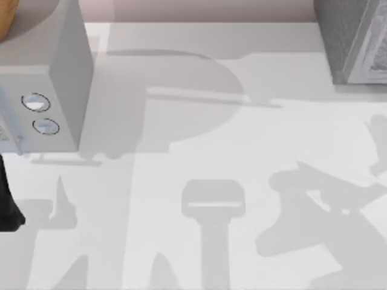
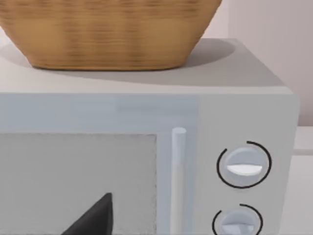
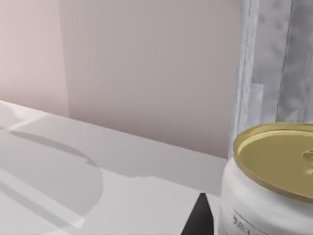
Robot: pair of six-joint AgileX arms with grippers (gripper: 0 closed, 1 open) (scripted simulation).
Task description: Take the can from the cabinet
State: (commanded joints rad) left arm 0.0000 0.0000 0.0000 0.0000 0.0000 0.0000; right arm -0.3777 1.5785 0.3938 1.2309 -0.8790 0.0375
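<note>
While our gripper states can't be told, we see a matte white worktop (image 1: 199,133), pink wall (image 3: 146,68), gold-lidded white can (image 3: 269,186), woven basket (image 2: 107,34) atop the microwave (image 2: 244,107).

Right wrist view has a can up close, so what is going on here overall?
The right arm's wrist camera sits close to a white can with a gold lid, beside the grey cabinet; one dark fingertip shows next to the can, with no visible grip on it. The left arm is at the table's left, facing a microwave with a basket on top. From above, the cabinet stands at the table's far right.
</note>
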